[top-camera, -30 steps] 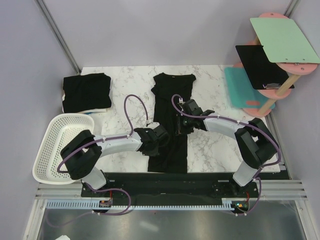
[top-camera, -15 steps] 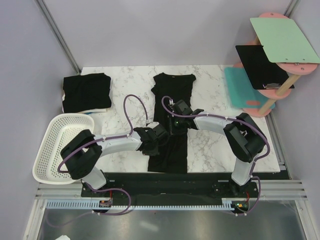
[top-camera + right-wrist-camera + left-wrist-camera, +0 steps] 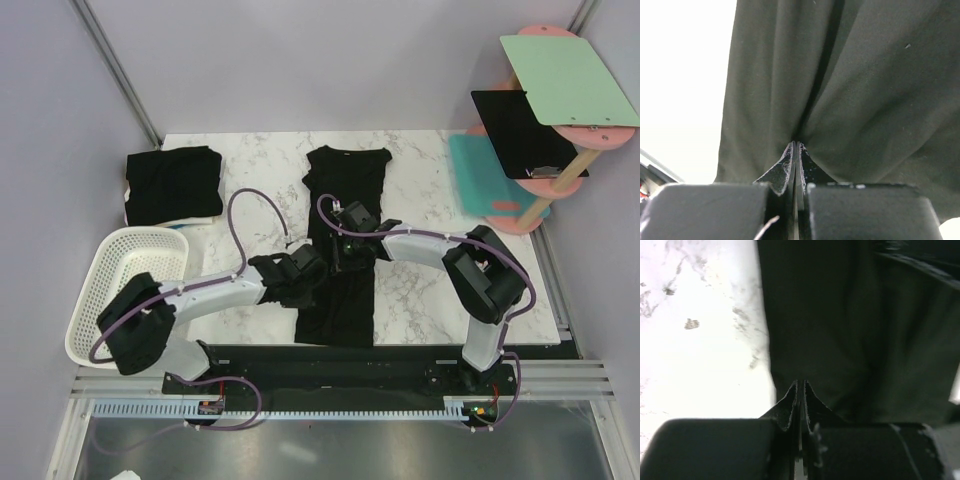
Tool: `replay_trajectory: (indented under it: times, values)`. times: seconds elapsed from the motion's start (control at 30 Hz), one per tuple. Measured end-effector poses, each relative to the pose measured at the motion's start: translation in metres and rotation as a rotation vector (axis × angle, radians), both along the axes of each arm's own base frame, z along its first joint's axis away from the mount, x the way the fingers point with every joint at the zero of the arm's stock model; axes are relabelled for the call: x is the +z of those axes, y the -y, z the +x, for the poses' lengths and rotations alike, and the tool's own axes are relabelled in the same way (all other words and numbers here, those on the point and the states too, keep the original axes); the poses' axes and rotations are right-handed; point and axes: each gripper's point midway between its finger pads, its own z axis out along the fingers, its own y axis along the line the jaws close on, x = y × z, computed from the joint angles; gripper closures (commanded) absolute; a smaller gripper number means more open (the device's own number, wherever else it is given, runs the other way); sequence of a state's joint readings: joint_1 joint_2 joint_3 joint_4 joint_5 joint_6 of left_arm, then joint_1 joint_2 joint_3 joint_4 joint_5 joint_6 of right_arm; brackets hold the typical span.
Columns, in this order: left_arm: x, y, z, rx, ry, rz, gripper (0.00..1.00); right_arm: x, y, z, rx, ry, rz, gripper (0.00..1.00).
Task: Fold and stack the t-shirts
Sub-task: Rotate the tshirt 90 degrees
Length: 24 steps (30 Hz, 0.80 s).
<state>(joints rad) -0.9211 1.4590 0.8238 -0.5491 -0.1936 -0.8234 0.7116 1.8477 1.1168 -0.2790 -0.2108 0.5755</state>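
A black short-sleeved cotton t-shirt point(image 3: 345, 185) lies lengthwise down the middle of the white marbled counter point(image 3: 430, 290). Its sides are turned in to make a narrow strip, with the collar at the far end and the hem near the arm bases. The left gripper point(image 3: 800, 385) has its jaws together at the strip's left edge, just above the cloth and holding nothing. The right gripper point(image 3: 796, 145) is shut and empty against the fabric nearer the strip's middle, with creases running into its tips. A second black folded t-shirt point(image 3: 175, 183) sits at the far left corner, beyond the white perforated plastic basket point(image 3: 120, 285).

Both pinches look shallow, so the cloth could slip free on a lift. If either gripper catches only the top layer, the tucked sides would fall open. The two grippers sit at unequal points along the shirt, so a crosswise fold may come out skewed.
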Motion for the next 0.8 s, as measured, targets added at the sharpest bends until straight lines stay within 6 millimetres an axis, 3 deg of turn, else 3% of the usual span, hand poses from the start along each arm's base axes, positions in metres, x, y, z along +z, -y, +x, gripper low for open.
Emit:
replay_trajectory:
  times: [0.07, 0.1, 0.2, 0.33, 0.43, 0.63, 0.73, 0.8]
  values:
    - [0.019, 0.008, 0.0, -0.022, 0.031, -0.066, 0.67, 0.007, 0.0, 0.002, -0.002, 0.013, 0.008, 1.0]
    - [0.028, 0.011, 0.0, -0.034, 0.049, -0.098, 0.47, 0.01, 0.0, 0.003, -0.004, 0.02, 0.013, 1.0]
    - [0.052, 0.02, -0.003, -0.07, 0.09, -0.18, 0.25, 0.022, -0.003, 0.011, -0.011, 0.045, 0.032, 1.0]
    - [0.072, 0.028, -0.008, -0.099, 0.109, -0.26, 0.25, 0.034, -0.003, 0.024, -0.03, 0.073, 0.052, 1.0]
    - [0.072, 0.033, -0.012, -0.118, 0.089, -0.278, 0.31, 0.037, 0.004, 0.034, -0.053, 0.082, 0.056, 1.0]
    - [0.048, 0.042, -0.028, -0.166, 0.023, -0.277, 0.4, 0.039, 0.026, 0.064, -0.117, 0.103, 0.052, 1.0]
    - [0.033, 0.044, -0.038, -0.187, -0.016, -0.267, 0.44, 0.032, 0.039, 0.078, -0.149, 0.098, 0.038, 1.0]
    - [0.025, 0.047, -0.044, -0.2, -0.041, -0.257, 0.52, 0.024, 0.048, 0.088, -0.169, 0.09, 0.025, 1.0]
